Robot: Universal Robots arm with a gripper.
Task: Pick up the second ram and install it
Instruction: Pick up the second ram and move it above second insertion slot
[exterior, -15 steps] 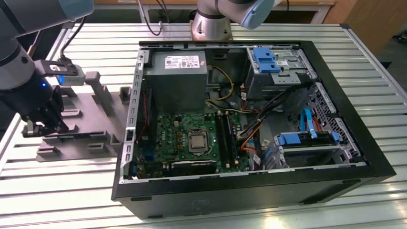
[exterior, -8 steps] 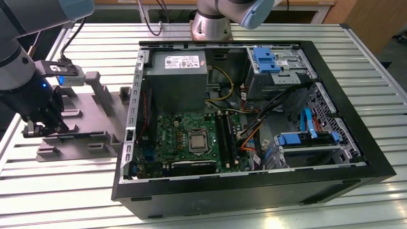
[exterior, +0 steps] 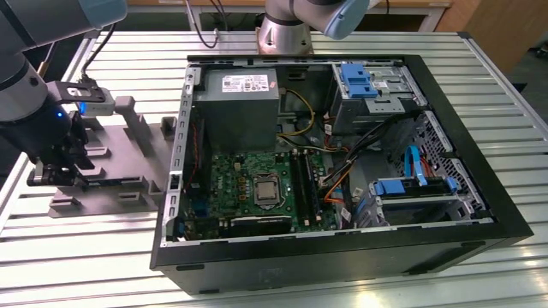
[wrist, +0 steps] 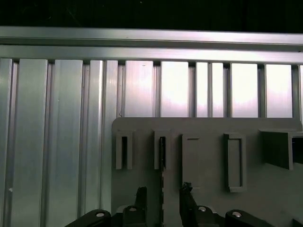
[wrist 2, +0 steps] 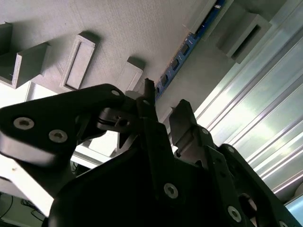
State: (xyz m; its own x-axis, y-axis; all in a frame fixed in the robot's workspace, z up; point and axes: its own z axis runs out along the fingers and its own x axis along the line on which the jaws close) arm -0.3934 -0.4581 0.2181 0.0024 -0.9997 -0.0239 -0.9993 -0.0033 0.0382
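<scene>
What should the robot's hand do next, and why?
Probably squeeze shut. The open gripper straddles the ram, which stands edgewise in the holder, so closing looks likely to grab it.

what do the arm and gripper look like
The arm is built of silver-grey tubes with pale blue joint caps, and its wrist section is black with a small blue light. A grey box with a black cable sits at the wrist. The gripper is black, with angular linkage arms held by silver screws and two narrow dark fingers.
</scene>
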